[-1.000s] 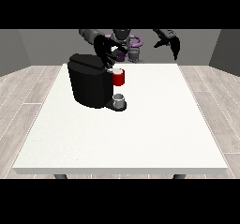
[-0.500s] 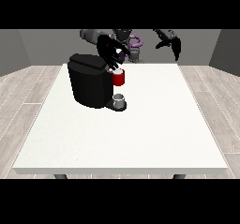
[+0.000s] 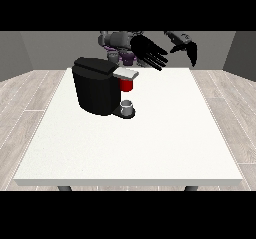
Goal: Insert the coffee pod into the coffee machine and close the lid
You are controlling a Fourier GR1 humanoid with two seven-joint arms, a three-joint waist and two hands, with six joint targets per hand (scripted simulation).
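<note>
— Where does the job stand?

— The coffee machine (image 3: pixel 97 90) sits on the far left part of the table, with its grey lid (image 3: pixel 128 74) jutting right over a red thing at the machine (image 3: pixel 126 85). On its base below is a small grey thing (image 3: pixel 128 108); I can't tell if that is the pod.

— And your hands?

— My hand at the view's left (image 3: pixel 149 53) hangs in the air just right of the lid and above it, fingers straight and spread wide, holding nothing. My hand at the view's right (image 3: pixel 186 45) is raised further right, well apart from the machine; I can't tell how it is set.

— What could go wrong?

— With fingers fanned this wide, a sweep towards the lid might catch its edge or hit the machine's top and shove the whole body leftwards. If I press the lid at its outer tip rather than squarely, I judge it might not seat. A low pass might also knock the grey thing off the base.

— The surroundings?

— A broad white table (image 3: pixel 150 153), flat and matte, the machine near its far edge. Round it, a pale plank floor (image 3: pixel 30 93) and plain grey walls (image 3: pixel 20 50).
</note>
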